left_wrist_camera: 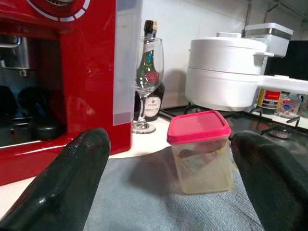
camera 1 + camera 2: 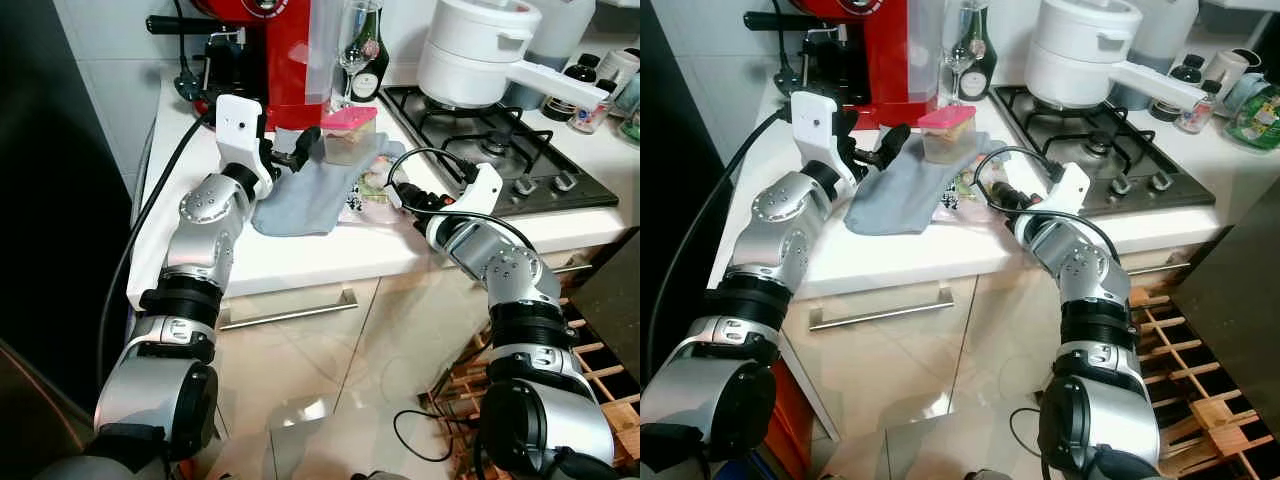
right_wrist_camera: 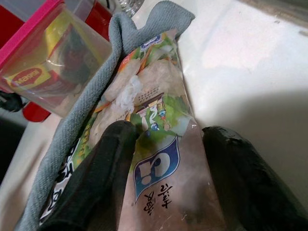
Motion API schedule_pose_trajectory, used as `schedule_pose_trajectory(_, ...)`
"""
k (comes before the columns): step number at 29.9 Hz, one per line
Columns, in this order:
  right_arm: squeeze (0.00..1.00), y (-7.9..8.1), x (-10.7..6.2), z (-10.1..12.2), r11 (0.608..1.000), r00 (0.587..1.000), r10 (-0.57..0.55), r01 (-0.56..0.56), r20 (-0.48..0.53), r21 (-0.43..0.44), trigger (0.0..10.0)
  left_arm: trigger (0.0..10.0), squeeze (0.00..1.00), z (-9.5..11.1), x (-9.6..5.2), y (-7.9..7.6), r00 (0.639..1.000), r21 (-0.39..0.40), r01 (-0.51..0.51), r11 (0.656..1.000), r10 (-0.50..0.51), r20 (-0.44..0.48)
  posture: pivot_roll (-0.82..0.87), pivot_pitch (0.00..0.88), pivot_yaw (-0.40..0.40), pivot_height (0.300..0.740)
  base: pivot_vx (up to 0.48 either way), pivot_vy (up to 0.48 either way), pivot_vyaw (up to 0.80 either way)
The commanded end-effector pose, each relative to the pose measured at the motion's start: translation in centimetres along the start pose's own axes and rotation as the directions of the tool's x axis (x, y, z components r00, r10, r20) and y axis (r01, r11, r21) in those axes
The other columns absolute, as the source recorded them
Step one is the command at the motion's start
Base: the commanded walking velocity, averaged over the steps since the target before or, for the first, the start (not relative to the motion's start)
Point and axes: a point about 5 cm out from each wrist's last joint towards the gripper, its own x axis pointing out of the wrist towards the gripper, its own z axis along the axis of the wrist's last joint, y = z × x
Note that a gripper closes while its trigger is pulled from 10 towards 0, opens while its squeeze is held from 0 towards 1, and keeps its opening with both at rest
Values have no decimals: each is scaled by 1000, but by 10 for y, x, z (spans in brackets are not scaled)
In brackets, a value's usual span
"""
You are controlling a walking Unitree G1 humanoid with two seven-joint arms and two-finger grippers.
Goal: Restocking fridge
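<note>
One clear tub [image 1: 202, 151] with a pink lid stands upright on a grey cloth [image 2: 310, 195] on the white counter [image 2: 300, 255], just in front of the red coffee machine [image 2: 290, 50]. One printed food bag [image 3: 154, 144] lies flat on the counter, its long axis running from the counter's front edge back toward the tub, one long side overlapping the edge of the cloth. The left gripper [image 1: 168, 183] is spread wide and grasps nothing: its two black fingers [image 1: 67, 187] stand apart over the cloth, short of the tub, with the tub in line with the gap between them. The right gripper [image 3: 163, 163] is also parted, with one finger on each side of the bag's near end; the fingers [image 3: 103, 178] rest on or against the bag's surface, but the jaws are not closed on it. Behind the tub stand one empty wine glass [image 1: 147, 82] and one dark bottle [image 1: 151, 72], side by side next to the coffee machine. To the robot's right of these, one white pot [image 2: 470, 50] with a long handle sits on the gas hob [image 2: 500, 150]. A black cable [image 2: 150, 210] runs over the counter's left edge.
</note>
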Motion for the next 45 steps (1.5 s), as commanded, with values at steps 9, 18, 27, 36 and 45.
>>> schedule_pose_trajectory(9, 251, -13, 0, -31, 996, 986, -60, 50, -157, -69, 0, 10000, 0, 2, 2, -8, 1000, 6, 14, 1000, -14, -5, -88, 0, -57, 740, 0, 0, 0)
schedule_pose_trajectory(18, 259, 11, -6, 5, 990, 998, 55, -53, 16, -134, 0, 10000, 0, -3, 1, -6, 999, 10, -4, 1000, 4, -33, -92, 0, -62, 740, 0, 0, 0)
schedule_pose_trajectory(27, 255, 53, -25, 79, 901, 943, 223, -103, 246, -421, 0, 10000, 0, -4, 1, -9, 999, 16, 1, 1000, 0, -37, -99, 0, -60, 740, 0, 0, 0)
schedule_pose_trajectory(36, 255, 71, -29, 113, 776, 920, 287, -61, 265, -628, 0, 10000, 0, -5, 3, -11, 999, 36, 0, 999, 1, -37, -96, 0, -70, 740, 0, 0, 0)
schedule_pose_trajectory(45, 243, 104, -37, 141, 597, 887, 393, -47, 241, -801, 0, 10000, 0, 1, 0, -20, 998, 116, 61, 991, -64, 19, -89, 0, -77, 740, 0, 0, 0)
